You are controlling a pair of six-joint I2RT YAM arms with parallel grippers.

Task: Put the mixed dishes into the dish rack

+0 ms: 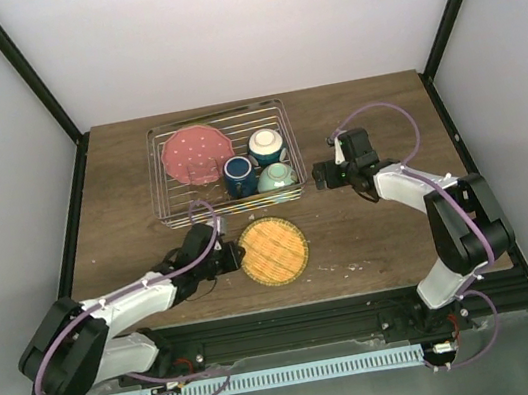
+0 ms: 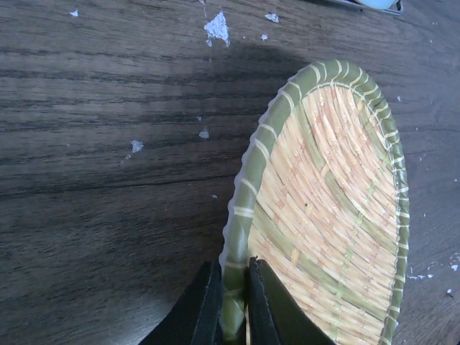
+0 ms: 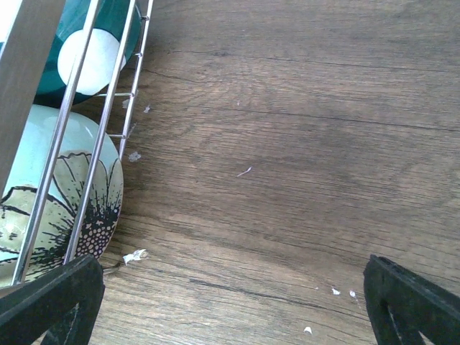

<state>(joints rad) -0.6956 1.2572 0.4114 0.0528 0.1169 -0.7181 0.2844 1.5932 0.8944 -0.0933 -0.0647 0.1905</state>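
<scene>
Though outside rack (image 1: 213, 115), plate (image 1: 274, 251) in left end effector (image 2: 233, 291).

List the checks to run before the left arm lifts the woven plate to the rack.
1. Is the left gripper shut on the plate rim: ok.
2. Will the grip hold for a lift: cannot tell; only the rim's edge is pinched.
3. Is there room in the rack: ok; the front left, before the pink plate, looks bare.
4. Are the mug, teal bowl and mint bowl out of that spot: ok; they sit in the right half.
5. Is the right gripper open and off the path: ok; it is beside the rack's right side.
</scene>
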